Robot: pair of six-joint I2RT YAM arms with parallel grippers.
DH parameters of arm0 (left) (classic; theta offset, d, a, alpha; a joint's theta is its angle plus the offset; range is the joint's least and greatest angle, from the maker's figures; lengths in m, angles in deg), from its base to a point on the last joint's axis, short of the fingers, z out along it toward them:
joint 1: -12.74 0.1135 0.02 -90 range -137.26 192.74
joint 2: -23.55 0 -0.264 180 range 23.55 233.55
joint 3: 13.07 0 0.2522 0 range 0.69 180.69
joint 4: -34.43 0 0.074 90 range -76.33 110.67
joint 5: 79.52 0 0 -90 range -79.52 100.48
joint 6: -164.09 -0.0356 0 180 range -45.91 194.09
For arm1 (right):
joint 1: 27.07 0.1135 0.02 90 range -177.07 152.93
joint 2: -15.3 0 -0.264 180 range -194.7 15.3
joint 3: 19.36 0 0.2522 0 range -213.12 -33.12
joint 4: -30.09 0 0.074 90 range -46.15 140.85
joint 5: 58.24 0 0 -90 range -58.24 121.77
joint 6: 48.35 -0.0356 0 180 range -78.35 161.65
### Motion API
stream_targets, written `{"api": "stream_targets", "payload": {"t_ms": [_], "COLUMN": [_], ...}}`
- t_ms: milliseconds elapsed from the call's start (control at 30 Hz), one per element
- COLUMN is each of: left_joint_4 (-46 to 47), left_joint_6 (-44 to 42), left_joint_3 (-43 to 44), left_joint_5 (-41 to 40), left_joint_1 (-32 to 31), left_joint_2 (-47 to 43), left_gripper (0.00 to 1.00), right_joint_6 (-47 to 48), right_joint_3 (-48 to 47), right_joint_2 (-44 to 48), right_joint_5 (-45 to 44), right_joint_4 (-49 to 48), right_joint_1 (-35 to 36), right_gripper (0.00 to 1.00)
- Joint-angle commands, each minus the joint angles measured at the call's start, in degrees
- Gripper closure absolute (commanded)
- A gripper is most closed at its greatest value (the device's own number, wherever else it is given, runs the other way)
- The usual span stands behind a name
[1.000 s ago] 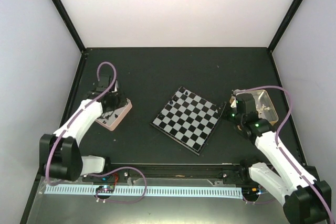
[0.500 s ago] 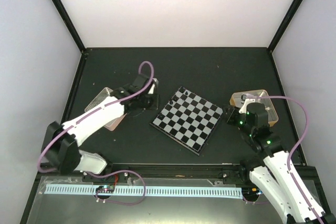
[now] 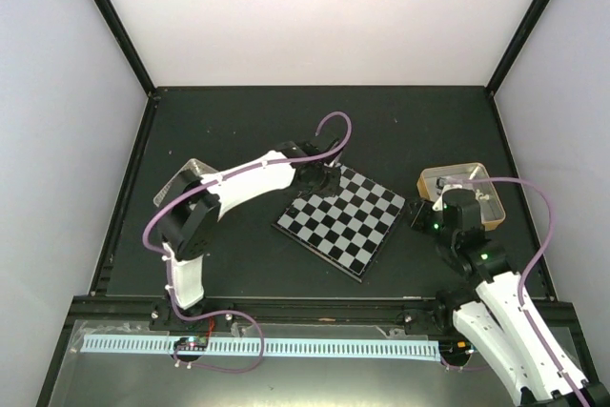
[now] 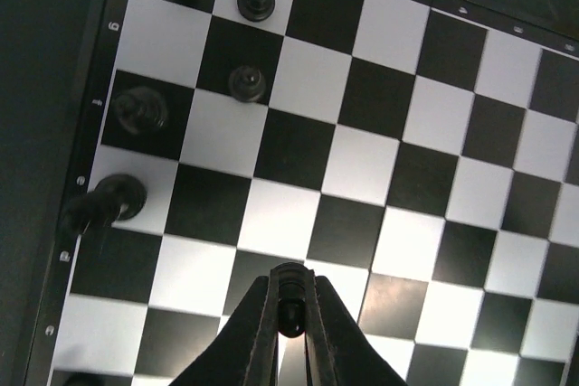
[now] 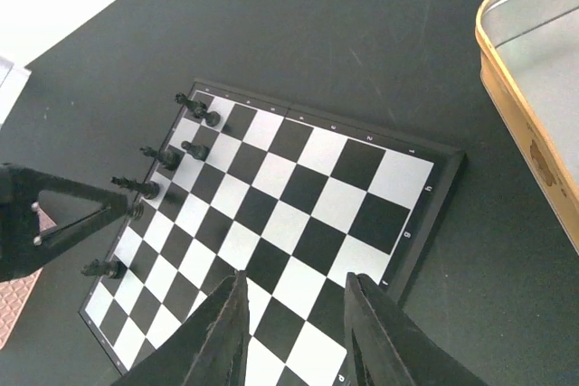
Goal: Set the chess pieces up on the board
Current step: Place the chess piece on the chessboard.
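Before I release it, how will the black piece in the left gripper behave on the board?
Probably light: the black piece fits between the left gripper's nearly shut fingers. Likely tippy, slender on a small base like its standing neighbours. The board shows glare, so it may slide if nudged.

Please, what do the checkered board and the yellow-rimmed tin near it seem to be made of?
Flat black-and-white checkered board: probably printed card or plastic with a thin dark rim; smooth, slightly glossy, since its pale squares glare in the left wrist view. Rectangular yellow-rimmed tin: probably thin painted metal; dull grey sheen inside, rolled edge.
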Motion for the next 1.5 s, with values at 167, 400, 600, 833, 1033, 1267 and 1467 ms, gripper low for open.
{"api": "stream_targets", "payload": {"t_ms": [167,400,600,833,1033,1267,1467], "left_joint_4": [-5.2,-6.3,-7.7,-8.1,-7.6,-6.9,-6.9], "left_joint_6": [-2.9,-4.0,-3.6,-2.9,-3.1,-3.7,-4.8], "left_joint_3": [10.8,14.3,17.3,17.3,17.6,18.5,19.2], "left_joint_5": [-3.9,-5.7,-7.2,-8.3,-7.4,-6.4,-4.9], "left_joint_1": [-0.1,0.1,0.3,1.0,1.4,2.0,2.0], "left_joint_2": [10.0,13.6,16.4,17.3,18.1,19.1,19.7], "left_gripper": [0.93,0.93,0.93,0.93,0.93,0.93,0.93], "right_joint_6": [-2.1,-2.0,-2.3,-2.1,-2.1,-2.0,-2.0], "right_joint_3": [1.7,1.6,2.1,2.0,2.1,2.1,2.0], "right_joint_2": [-5.7,-10.0,-11.1,-11.4,-11.4,-11.5,-11.4], "right_joint_5": [-1.4,-1.5,-1.6,-1.4,-1.1,-1.0,-1.0], "right_joint_4": [-4.7,-6.6,-7.3,-7.8,-7.6,-7.3,-6.9], "right_joint_1": [0.2,0.2,0.2,0.2,0.3,0.2,0.2], "right_gripper": [0.7,0.7,0.69,0.7,0.7,0.7,0.69]}}
